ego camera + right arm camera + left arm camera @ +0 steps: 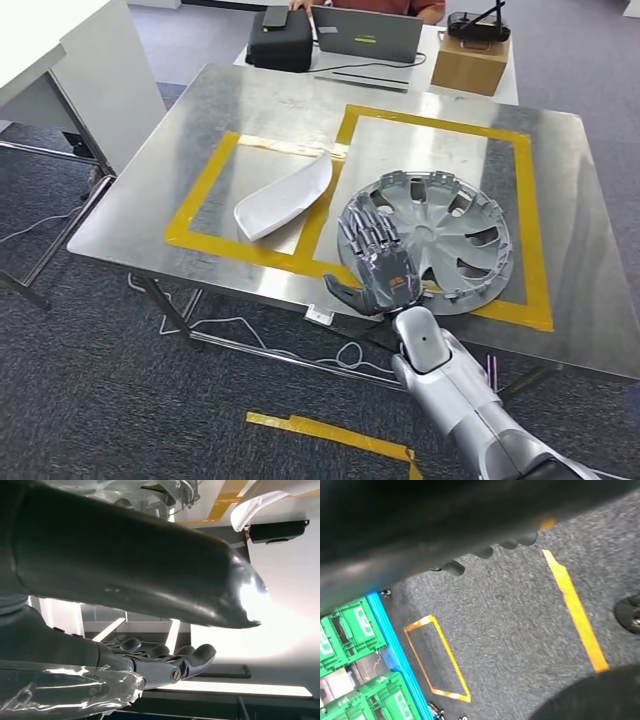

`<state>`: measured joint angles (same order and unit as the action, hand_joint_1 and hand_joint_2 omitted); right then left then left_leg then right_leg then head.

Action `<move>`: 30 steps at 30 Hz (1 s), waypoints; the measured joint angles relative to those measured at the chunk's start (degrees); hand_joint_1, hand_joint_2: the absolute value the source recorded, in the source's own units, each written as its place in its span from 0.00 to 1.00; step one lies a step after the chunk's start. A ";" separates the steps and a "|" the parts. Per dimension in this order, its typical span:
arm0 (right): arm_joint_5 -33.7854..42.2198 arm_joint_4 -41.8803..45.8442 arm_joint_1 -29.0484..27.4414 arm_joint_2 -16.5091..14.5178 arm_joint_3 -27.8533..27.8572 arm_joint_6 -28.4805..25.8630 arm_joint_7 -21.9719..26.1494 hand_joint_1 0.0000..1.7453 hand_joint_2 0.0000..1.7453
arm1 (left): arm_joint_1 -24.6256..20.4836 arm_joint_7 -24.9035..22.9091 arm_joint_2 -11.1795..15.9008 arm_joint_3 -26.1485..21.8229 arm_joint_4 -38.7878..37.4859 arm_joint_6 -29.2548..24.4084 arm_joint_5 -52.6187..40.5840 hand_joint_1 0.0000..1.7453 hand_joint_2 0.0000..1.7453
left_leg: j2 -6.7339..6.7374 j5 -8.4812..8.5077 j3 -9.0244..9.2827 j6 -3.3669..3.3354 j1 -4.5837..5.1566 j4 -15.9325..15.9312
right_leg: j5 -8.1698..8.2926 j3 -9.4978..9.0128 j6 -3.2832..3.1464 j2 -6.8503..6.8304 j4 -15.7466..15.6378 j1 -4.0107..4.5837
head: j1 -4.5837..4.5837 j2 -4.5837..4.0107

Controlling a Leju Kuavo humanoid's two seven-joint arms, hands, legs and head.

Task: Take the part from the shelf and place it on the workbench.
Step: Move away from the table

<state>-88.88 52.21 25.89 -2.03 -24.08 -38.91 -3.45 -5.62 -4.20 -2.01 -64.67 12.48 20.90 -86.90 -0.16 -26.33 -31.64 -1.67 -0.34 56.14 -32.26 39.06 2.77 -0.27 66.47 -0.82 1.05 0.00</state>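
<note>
The robot's right hand, fingers spread and gripping nothing, is held above a silver wheel cover lying inside yellow tape on the steel workbench.

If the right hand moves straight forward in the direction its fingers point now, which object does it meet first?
Probably the silver hubcap: the right hand already lies over its near-left edge, fingers aimed up across it. Whether they touch it is unclear from the head view.

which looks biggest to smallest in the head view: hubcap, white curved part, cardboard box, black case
1. hubcap
2. white curved part
3. black case and cardboard box: alike in apparent size, and both sit farther from the camera, so unranked.
</note>
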 joint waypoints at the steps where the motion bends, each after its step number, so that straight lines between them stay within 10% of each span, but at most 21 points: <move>1: 0.01 -0.03 -0.04 0.00 0.04 0.00 0.00 0.00 0.00 | 0.01 0.00 0.01 0.00 0.00 0.00 0.00 0.00 0.00 | 0.00 0.55 -0.74 -0.08 0.07 0.04 | -2.07 1.06 0.07 0.03 3.86 0.00 | -0.07 0.00; 4: 0.01 -0.14 -0.14 0.00 0.06 0.00 0.00 0.00 0.00 | 0.06 0.00 -0.07 0.00 -0.01 0.00 0.00 0.00 0.00 | -0.04 2.14 -2.89 0.02 0.29 0.15 | -1.50 -0.52 -0.12 0.04 5.99 0.10 | -0.08 0.00; 9: 0.04 -0.16 0.20 0.00 0.09 0.00 0.04 0.00 0.00 | -0.01 0.00 -0.21 0.00 0.00 -0.03 0.02 0.00 0.00 | -0.13 4.41 -4.76 1.17 0.59 0.35 | 1.31 -11.98 -1.11 0.31 -10.68 0.54 | -0.09 0.00; 12: 0.37 -0.32 0.24 -0.02 0.13 0.02 0.20 0.00 0.00 | 0.12 0.00 -0.10 0.00 -0.01 -0.07 0.14 0.00 0.00 | -0.18 4.56 -5.31 2.17 0.40 0.65 | 2.33 -11.10 -2.32 0.09 -11.14 0.50 | -0.15 0.00; 16: 0.86 -0.55 0.30 -0.05 0.24 0.04 0.42 0.00 0.00 | 0.28 0.00 -0.11 -0.01 -0.02 -0.11 0.24 0.00 0.00 | -0.15 -5.30 -8.68 3.38 -0.05 11.75 | 4.84 -8.79 -3.52 -0.21 -11.22 0.36 | 0.28 0.00; 19: 1.11 -0.88 0.04 -0.04 0.61 0.03 0.43 0.00 0.00 | 0.28 0.00 -0.11 -0.01 -0.02 -0.11 0.35 0.00 0.00 | -0.13 -5.94 -8.14 3.70 -0.24 17.06 | 6.35 -6.44 -3.28 -0.31 -10.84 0.40 | 0.29 0.00; 24: 1.27 -1.03 -0.03 -0.01 1.45 0.01 0.33 0.00 0.00 | 0.09 0.00 -0.04 -0.01 -0.02 -0.17 0.36 0.00 0.00 | -0.17 -2.96 3.77 2.60 -0.03 0.70 | 8.22 -3.87 -2.02 -0.33 -9.79 0.62 | 0.23 0.00; 27: 1.26 -1.10 -0.12 0.03 1.64 0.00 0.30 0.00 0.00 | 0.10 0.00 -0.09 -0.01 -0.03 -0.17 0.38 0.00 0.00 | -0.05 -2.51 3.52 1.40 0.16 -0.70 | 9.09 -3.14 -1.09 -0.35 -9.83 0.55 | 0.22 0.00; 30: 1.26 -1.27 -0.21 0.13 1.90 0.00 0.20 0.00 0.00 | 0.12 0.00 -0.18 -0.01 -0.04 -0.17 0.37 0.00 0.00 | 0.29 -0.80 1.80 0.29 -0.03 -1.01 | 3.31 -0.21 -0.46 -0.04 -3.81 0.38 | -0.14 0.00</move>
<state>-87.62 50.94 25.68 -1.90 -22.18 -38.91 -3.26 -5.51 -4.20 -2.19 -64.69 12.44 20.73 -86.53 0.13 -27.13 -29.84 -1.38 -0.37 55.14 -28.95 38.85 2.31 -0.31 62.66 -0.44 0.92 0.00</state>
